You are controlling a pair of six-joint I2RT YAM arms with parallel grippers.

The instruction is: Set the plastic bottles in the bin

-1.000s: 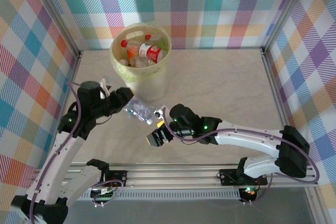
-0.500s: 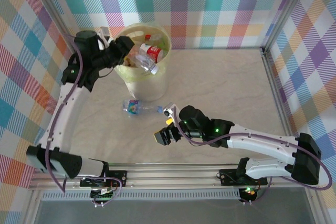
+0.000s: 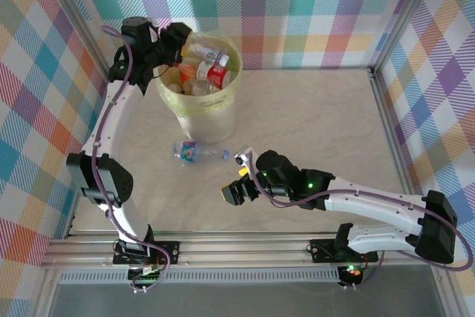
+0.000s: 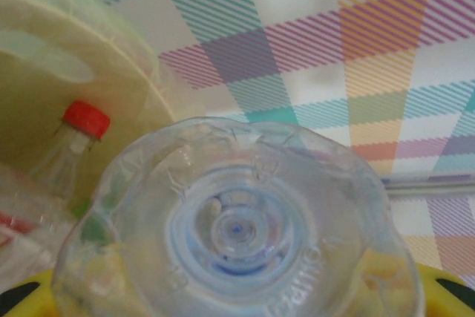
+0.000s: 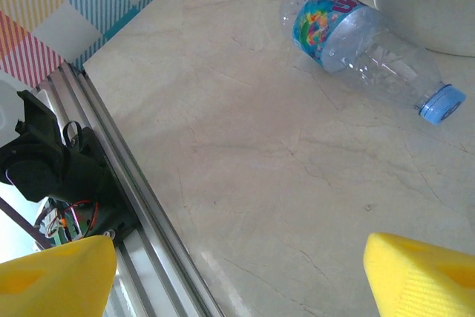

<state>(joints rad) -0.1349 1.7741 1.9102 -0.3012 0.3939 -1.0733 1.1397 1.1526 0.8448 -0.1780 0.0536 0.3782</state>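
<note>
Swinging up over the last second, your left arm now reaches across the far left of the table (image 3: pixel 319 120) to the bin (image 3: pixel 215 120). The bin stands at the far side, left of centre, and already holds several bottles (image 3: pixel 216 75), with red caps and labels showing.

The left gripper (image 3: pixel 177 41) hangs at the bin's far-left rim. In the left wrist view the clear base of a held bottle (image 4: pixel 237 231) sits close up between the yellow fingers (image 4: pixel 434 281). The bin's inner wall and a red-capped bottle (image 4: pixel 74 146) lie beyond it. So the jaws are clamped on that bottle, which looks ready to drop but is not yet let go.

Your right gripper (image 3: pixel 236 192) has hardly shifted. It hovers low at the near middle, jaws wide apart and empty. Just far and left of it a loose bottle (image 3: pixel 199 152) lies on its side by the bin's foot, its blue cap (image 5: pixel 440 102) pointing right.

I judge that one release and one more pick finish the job, with the loose bottle falling to your right arm.
</note>
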